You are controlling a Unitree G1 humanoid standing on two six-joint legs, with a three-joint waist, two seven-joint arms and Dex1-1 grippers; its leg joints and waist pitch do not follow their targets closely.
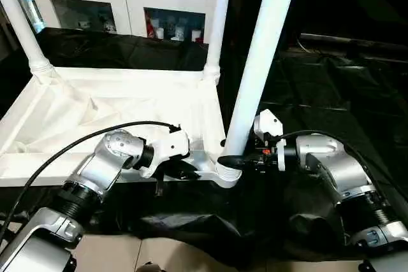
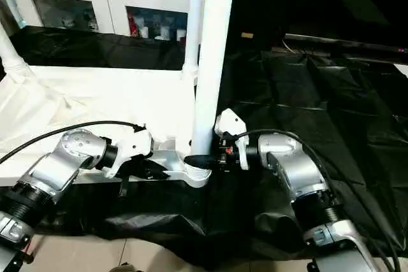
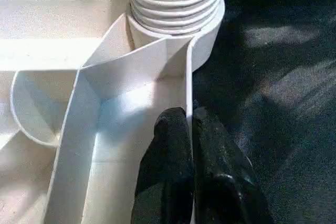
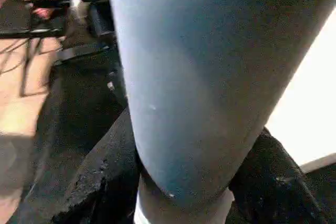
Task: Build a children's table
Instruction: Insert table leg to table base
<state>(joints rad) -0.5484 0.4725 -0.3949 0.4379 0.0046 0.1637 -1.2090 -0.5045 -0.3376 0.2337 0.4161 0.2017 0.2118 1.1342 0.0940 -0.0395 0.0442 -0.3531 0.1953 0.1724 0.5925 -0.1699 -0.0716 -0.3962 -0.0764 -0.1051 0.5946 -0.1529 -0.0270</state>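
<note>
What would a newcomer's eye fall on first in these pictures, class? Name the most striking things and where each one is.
First, the tall white leg rising from the near corner of the upturned tabletop, with the right gripper clasped round its base. Beside it, the left gripper pinches the tabletop's rim, fingers shut on the thin wall. Two more legs stand at the far corners.

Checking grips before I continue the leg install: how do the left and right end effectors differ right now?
The left end effector is pinched shut on the thin edge wall of the tabletop beside the corner socket; the right end effector stands about half open, its fingers around the base of the near leg. The left grips a flat rim, the right a round upright leg. Both work at the same near corner.
</note>
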